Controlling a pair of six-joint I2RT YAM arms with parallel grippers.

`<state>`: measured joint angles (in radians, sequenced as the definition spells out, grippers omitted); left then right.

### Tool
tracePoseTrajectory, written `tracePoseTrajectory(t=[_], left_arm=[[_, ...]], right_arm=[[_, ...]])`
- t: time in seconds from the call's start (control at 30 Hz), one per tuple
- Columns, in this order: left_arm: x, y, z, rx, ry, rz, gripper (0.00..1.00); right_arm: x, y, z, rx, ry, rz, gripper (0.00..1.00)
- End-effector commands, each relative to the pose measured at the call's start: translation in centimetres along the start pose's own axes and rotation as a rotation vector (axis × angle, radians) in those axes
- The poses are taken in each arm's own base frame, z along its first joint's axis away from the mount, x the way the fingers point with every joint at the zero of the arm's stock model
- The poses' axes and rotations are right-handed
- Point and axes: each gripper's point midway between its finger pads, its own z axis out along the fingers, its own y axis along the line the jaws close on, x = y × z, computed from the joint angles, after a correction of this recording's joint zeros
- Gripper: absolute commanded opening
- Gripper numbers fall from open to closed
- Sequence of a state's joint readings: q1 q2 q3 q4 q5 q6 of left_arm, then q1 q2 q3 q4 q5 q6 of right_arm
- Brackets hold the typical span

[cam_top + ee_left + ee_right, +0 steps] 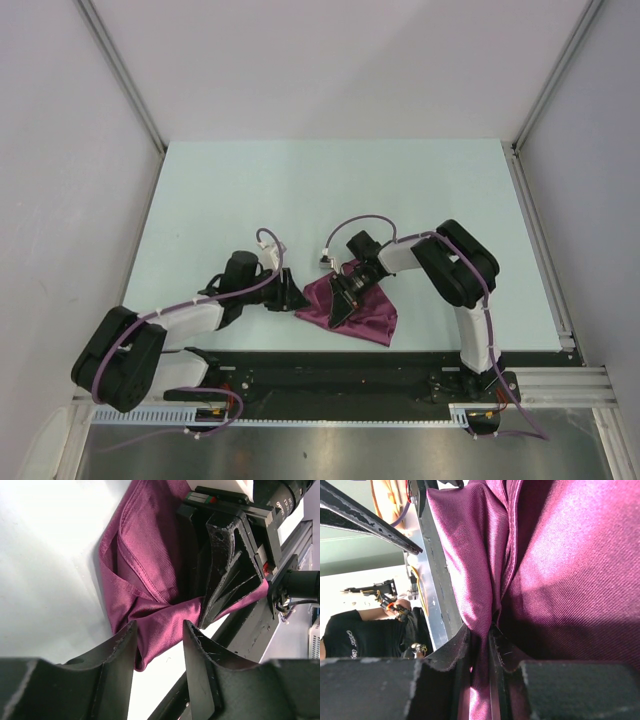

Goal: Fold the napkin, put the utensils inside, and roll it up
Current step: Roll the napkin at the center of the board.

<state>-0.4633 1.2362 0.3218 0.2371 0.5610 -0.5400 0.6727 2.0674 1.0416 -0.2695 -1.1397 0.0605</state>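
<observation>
Right pincer [479, 630]: closed on a raised fold of the napkin [362, 314], the cloth being pinched tightly between both fingers. Left pincer [159, 635]: jaws apart, with a bunched corner of the napkin lying between the fingers but not seen to be clamped. The napkin is shown crumpled into a rough triangle at the near middle of the tabletop [330, 190], between the two arms, with several loose layers and a visible hem. No utensil can be made out in any view.

The folding step is judged to be in hand, since no flat, even fold has been formed and nothing has been laid inside. For the next move, the left jaws would need to be closed on the corner. The cloth could then be drawn taut between the two grips and laid down flat, with care that the glossy fabric is not let slip.
</observation>
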Motion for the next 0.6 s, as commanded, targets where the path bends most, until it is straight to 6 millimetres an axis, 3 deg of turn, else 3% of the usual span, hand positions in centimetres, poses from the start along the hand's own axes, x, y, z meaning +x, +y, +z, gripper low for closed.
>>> tracePoseTrajectory(t=[0.0,0.37,0.47,0.57], left_arm=[[0.5,-0.4,0.1,0.02,0.016,0.024,0.45],[1.9,-0.1,0.1,-0.001,0.036,-0.01,0.42],[1.9,-0.2,0.2,0.0,0.043,-0.008,0.36],[2.1,-0.1,0.4,0.002,0.059,-0.01,0.19]], right_arm=[[-0.6,-2.1,-0.1,0.067,-0.014,0.002,0.13],[-0.6,-2.7,-0.1,0.076,-0.016,0.015,0.12],[-0.9,-2.7,-0.2,0.09,-0.021,0.008,0.12],[-1.3,-2.6,-0.5,0.11,-0.03,-0.001,0.16]])
